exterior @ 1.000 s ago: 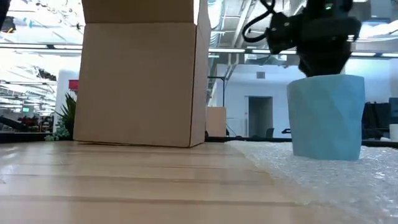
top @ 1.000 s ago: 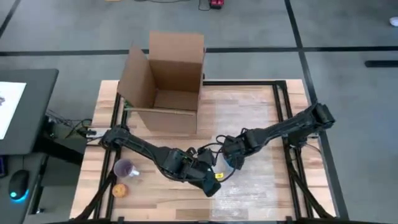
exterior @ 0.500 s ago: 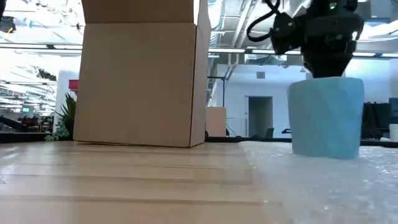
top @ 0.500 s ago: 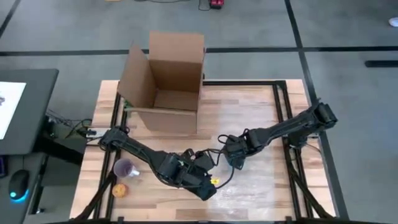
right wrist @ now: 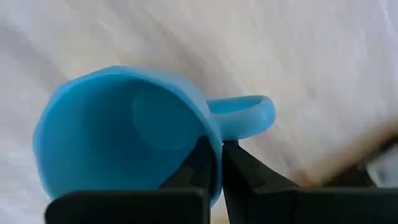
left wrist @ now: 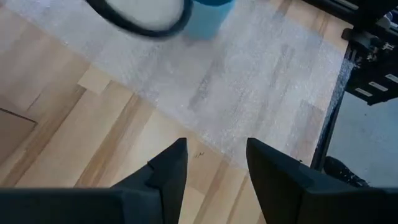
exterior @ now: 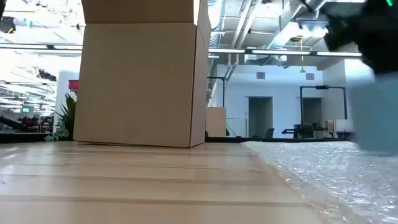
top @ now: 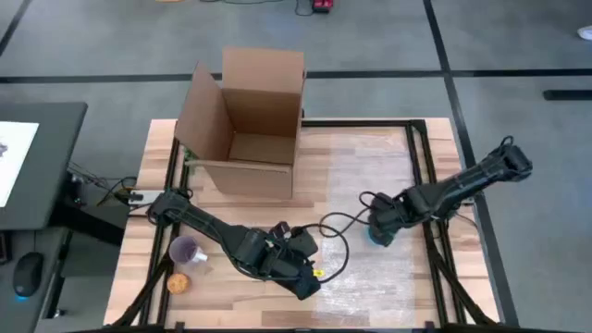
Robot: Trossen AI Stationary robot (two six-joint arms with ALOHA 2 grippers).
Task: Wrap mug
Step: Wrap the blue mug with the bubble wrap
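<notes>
Overhead, the wooden table (top: 370,157) carries, in order of size, an open cardboard box (top: 245,125) at its far side, a sheet of bubble wrap (top: 370,199) spread over the right half, and the two dark arms reaching in from either side. Since a second ago the right arm has swung outward, carrying the blue mug (right wrist: 124,134) from the middle of the sheet toward its right portion; in the low view the mug (exterior: 376,115) has slid from well inside the picture to its right edge, blurred by motion. The right gripper (right wrist: 214,163) is clamped on the mug's rim beside the handle, one finger inside the wall and one outside, with the sheet pale beneath. The left gripper (left wrist: 214,163) has drawn back toward the near edge and hangs over bare wood beside the sheet's border, fingers parted to a moderate gap and holding nothing. Smallest are a purple cup (top: 186,250) and an orange object (top: 178,283) at the near left corner, untouched. As a judgement, the mug is being repositioned on the wrap, probably to leave free sheet for folding; no wrapping has begun.
</notes>
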